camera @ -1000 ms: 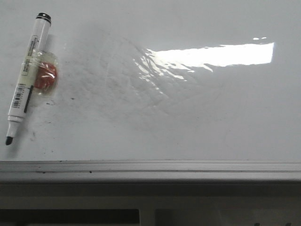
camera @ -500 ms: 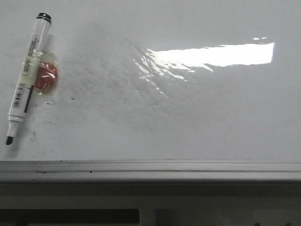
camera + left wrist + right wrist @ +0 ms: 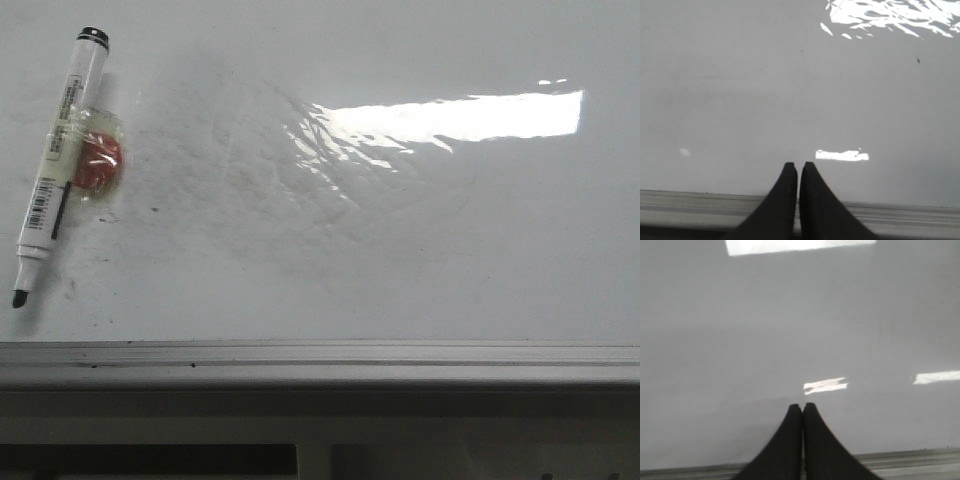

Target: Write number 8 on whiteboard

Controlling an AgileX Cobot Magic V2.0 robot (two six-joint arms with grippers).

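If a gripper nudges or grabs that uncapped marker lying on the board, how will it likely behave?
The marker looks rigid and light. Its round barrel on the glossy whiteboard would probably roll or slide, though the taped orange piece beside it may limit rolling. The exposed tip could smear ink.

No visible change across front views. Marker (image 3: 55, 165) lies at same slant on whiteboard (image 3: 400, 250), tip toward near frame edge, same spot. Red item in clear wrap (image 3: 98, 160) beside marker barrel, unmoved. Glare patch same shape, same place. Smudges unchanged. No figure drawn since earlier pictures.
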